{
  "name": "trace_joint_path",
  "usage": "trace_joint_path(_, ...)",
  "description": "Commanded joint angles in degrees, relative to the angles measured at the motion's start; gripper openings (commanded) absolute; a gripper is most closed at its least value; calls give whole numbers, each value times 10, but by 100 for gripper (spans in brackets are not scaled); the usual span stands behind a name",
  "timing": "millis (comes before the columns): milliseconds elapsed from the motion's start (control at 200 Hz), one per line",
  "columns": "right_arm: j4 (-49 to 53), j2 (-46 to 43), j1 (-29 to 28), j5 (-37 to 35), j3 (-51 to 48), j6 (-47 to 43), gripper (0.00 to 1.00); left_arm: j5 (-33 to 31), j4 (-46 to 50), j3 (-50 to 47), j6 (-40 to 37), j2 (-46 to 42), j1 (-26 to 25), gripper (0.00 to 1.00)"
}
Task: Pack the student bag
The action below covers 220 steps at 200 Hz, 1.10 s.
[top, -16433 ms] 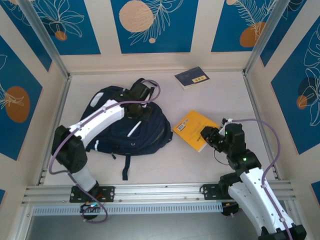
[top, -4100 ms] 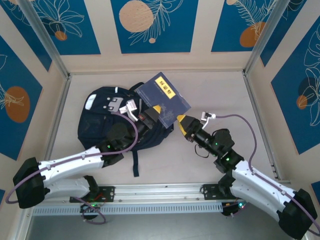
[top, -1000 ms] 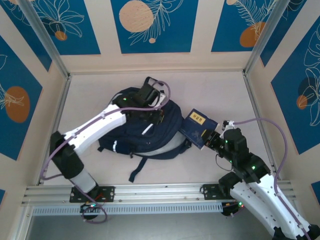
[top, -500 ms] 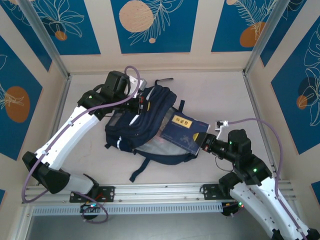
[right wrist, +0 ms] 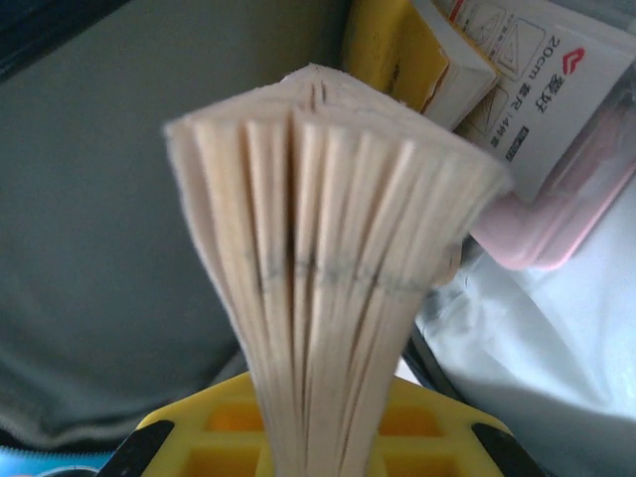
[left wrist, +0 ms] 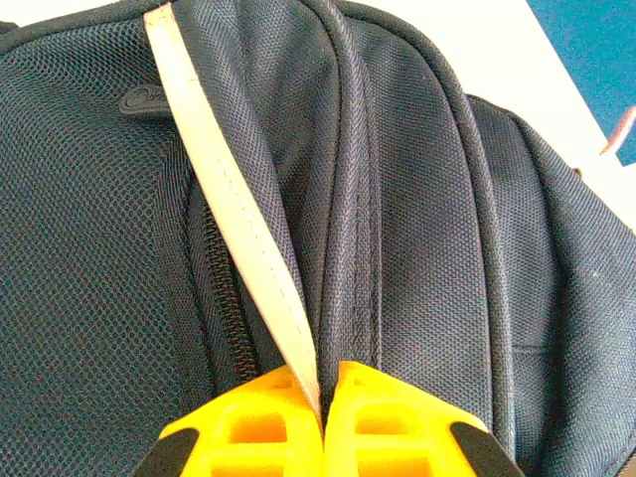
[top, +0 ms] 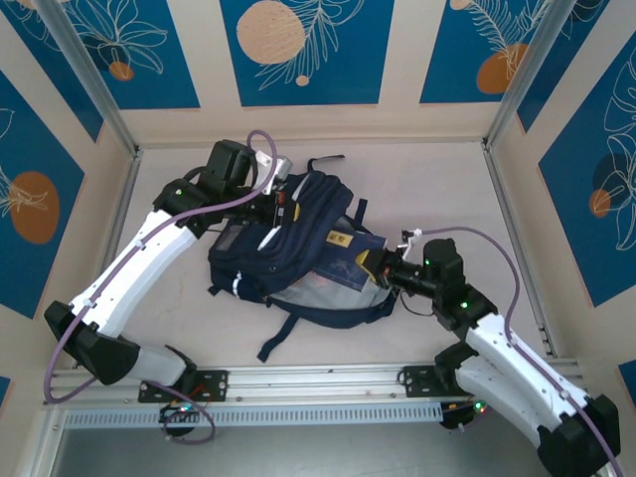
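The student bag [top: 288, 253], dark navy, lies in the middle of the table with its opening facing right. My left gripper [top: 281, 206] is shut on the bag's upper fabric, pinching a white stripe [left wrist: 238, 229] and the navy cloth [left wrist: 447, 199] between its yellow fingers [left wrist: 397, 417]. A blue book [top: 343, 255] sits mostly inside the opening. My right gripper [top: 376, 266] is shut on the book's outer end. The right wrist view looks along its fanned pages [right wrist: 328, 199] into the bag.
Inside the bag lie a yellow book [right wrist: 397, 50], a white box [right wrist: 527, 70] and a pink item [right wrist: 542, 224] against grey lining [right wrist: 119, 199]. A dark strap [top: 270, 343] trails toward the front rail [top: 318, 383]. Side walls stand left and right.
My right gripper has pushed the blue book leftward, deeper into the bag, so less of the cover shows. The left arm holds the bag's top as before.
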State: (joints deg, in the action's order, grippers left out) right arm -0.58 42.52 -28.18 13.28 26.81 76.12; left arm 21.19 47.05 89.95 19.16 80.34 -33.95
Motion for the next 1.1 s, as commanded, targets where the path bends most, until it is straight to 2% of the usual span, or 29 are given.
trace_joint_path(0, -105, 56, -9, -30, 16, 8, 0, 56, -103, 37, 7, -15, 5, 0)
trace_joint_path(240, -159, 242, -61, -103, 99, -21, 0, 83, -121, 42, 25, 0, 5, 0)
trace_joint_path(365, -168, 342, -83, -113, 165, -37, 0, 97, -138, 34, 38, 7, 5, 0)
trace_joint_path(420, -165, 383, -91, -128, 188, -29, 0, 100, -147, 29, 45, 10, 5, 0)
trace_joint_path(510, -154, 432, -104, -191, 202, 29, 0, 104, -160, 25, 55, 16, 5, 0)
trace_joint_path(595, -182, 476, -117, -228, 229, 24, 0, 96, -172, 23, 74, 23, 5, 0)
trace_joint_path(660, -200, 516, -119, -219, 264, 9, 4, 98, -180, 25, 85, 33, 5, 0)
trace_joint_path(720, -224, 555, -115, -178, 302, -17, 10, 98, -186, 27, 94, 42, 5, 0)
trace_joint_path(825, -193, 580, -109, -131, 350, -62, 35, 87, -189, 25, 99, 53, 5, 0)
trace_joint_path(930, -119, 532, -107, -163, 326, -113, 57, 67, -188, 17, 100, 54, 6, 0)
trace_joint_path(985, -94, 493, -104, -176, 295, -130, 66, 60, -196, 9, 103, 54, 8, 0)
trace_joint_path(1095, -35, 412, -88, -176, 235, -159, 69, 54, -203, 2, 109, 65, 9, 0)
